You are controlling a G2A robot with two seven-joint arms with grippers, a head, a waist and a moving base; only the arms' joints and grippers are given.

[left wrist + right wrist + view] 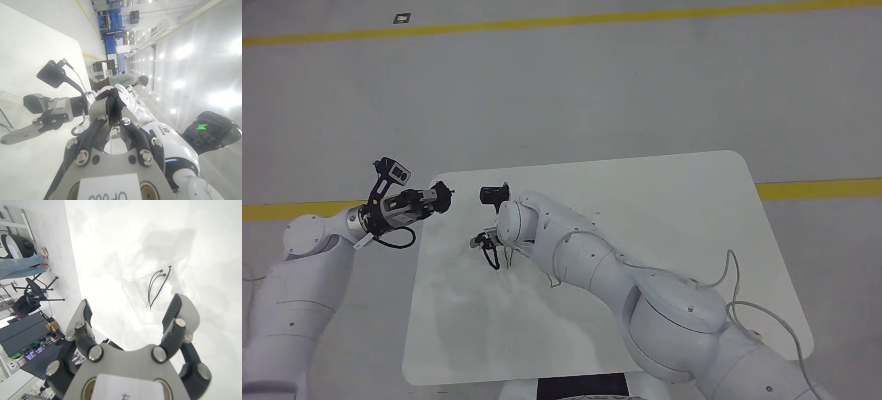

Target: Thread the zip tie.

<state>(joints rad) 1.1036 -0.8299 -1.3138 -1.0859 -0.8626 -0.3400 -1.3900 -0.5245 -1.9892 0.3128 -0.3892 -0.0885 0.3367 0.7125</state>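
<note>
Three black zip ties (157,285) lie loose on a clear flat tray (136,294) on the white table (662,220). My right gripper (130,299) hangs above the table short of the tray, open, with nothing between its ribbed pads. In the top view it (492,193) is near the table's far left corner. My left gripper (113,94) faces it from just off the table's left edge (445,195). Its fingers are pressed shut, dark material showing at the tips, and I cannot make out a zip tie there. The open right gripper (14,123) shows beyond it.
The table's far left corner and left edge lie close to both grippers. The right arm (592,265) stretches across the table's middle. A corner of the clear tray (5,98) shows under the right gripper. A person stands far behind in the room.
</note>
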